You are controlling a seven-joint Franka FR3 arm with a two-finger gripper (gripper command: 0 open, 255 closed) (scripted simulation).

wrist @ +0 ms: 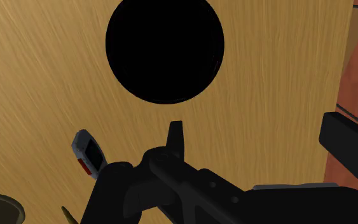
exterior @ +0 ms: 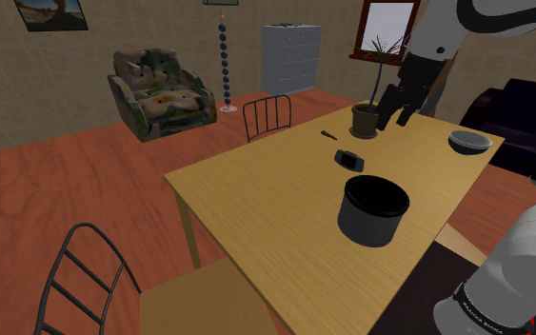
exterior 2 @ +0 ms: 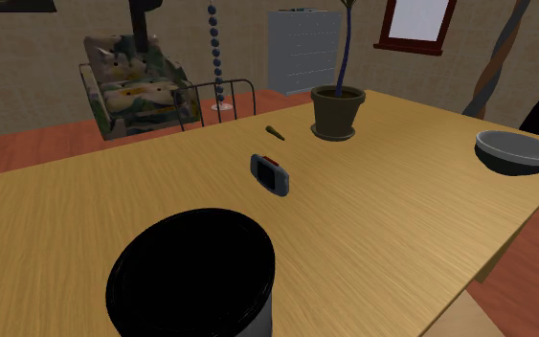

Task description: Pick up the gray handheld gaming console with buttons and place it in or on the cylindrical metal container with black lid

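Tool [exterior: 395, 118] hangs empty with fingers spread, high above the table [exterior: 256, 209] on the far side of the dark container [exterior: 373, 209], where the gray console [exterior: 348, 158] stands on its long edge nearby, so it should descend straight over the console and pinch across its narrow width.

The table [exterior: 256, 190] is pale wood with fine straight grain, smooth and matt. The container [exterior: 373, 211] has a dark grey wall with a faint, dull sheen; its material is unclear. The console [exterior 2: 270, 173] has a smooth grey shell around a darker screen. The bowl [exterior 2: 516, 151] is smooth grey with a soft shine. The armchair [exterior: 158, 90] wears patterned cloth, the floor [exterior: 66, 181] is reddish wood boards, and the tool [exterior: 395, 118] is matt black
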